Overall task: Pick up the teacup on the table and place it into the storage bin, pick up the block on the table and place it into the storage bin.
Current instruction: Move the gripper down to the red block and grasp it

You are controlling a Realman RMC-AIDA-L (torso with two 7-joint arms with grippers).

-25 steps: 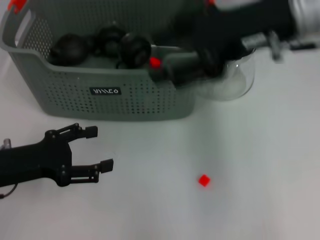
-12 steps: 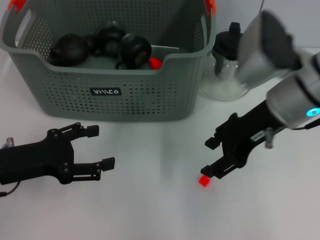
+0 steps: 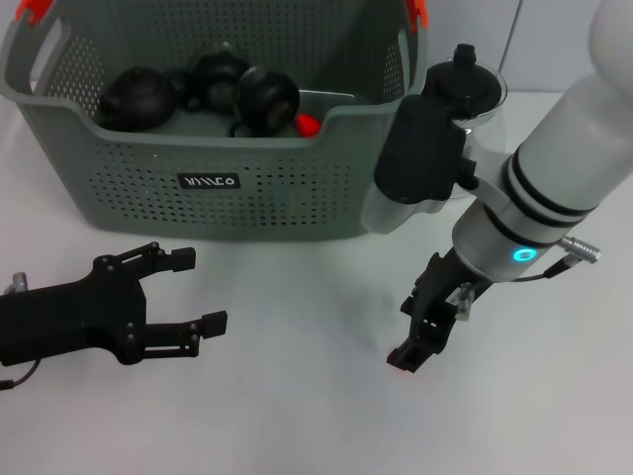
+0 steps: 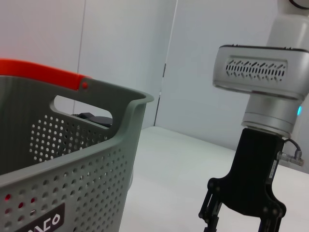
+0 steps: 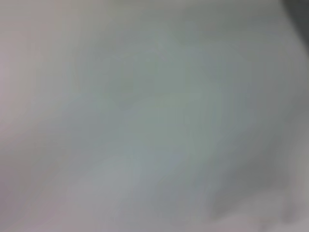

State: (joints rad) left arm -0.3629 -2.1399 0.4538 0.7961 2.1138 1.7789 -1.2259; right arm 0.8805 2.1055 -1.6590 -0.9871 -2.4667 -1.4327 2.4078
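Standing behind right tool [image 3: 417,333]: glass teapot [image 3: 465,89]

We see that the right tool [image 3: 420,334] has left the storage bin [image 3: 198,188], where it reached over the rim a second ago, and has swung down to the worktop [image 3: 297,416] in front of the bin's right corner. The red block, plainly visible there a moment ago, is now hidden beneath it.

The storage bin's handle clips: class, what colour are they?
Orange-red, on the grey-green storage bin; the handle clip shows best in the left wrist view.
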